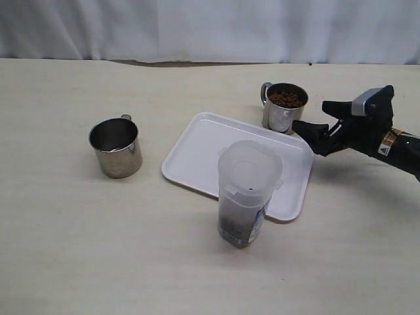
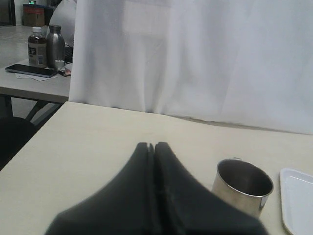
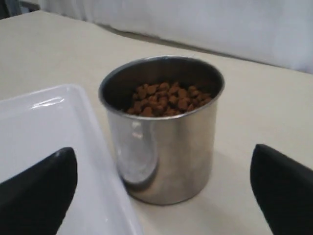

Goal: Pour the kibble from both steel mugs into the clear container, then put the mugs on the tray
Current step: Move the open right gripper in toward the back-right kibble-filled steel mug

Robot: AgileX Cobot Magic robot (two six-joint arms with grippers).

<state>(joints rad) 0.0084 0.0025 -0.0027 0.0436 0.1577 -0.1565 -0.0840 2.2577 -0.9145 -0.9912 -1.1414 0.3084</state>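
Observation:
A steel mug [image 1: 284,107] full of brown kibble [image 1: 287,98] stands just behind the white tray [image 1: 203,147]. My right gripper [image 1: 311,118] is open beside it, the fingertips a little short of the mug. In the right wrist view the mug [image 3: 164,142] with its kibble [image 3: 166,100] stands ahead of the right gripper [image 3: 161,196], touching neither finger, with the tray [image 3: 44,127] alongside. The other steel mug [image 1: 116,147] looks empty at the left. The clear container [image 1: 248,187] stands at the tray's front edge and looks empty. My left gripper [image 2: 150,145] is shut and empty near the empty mug [image 2: 243,188].
A white curtain [image 1: 210,29] hangs behind the table's far edge. In the left wrist view a second table [image 2: 29,83] with bottles [image 2: 55,46] and a phone [image 2: 30,70] stands beyond the table's corner. The tray's corner [image 2: 296,200] shows there too.

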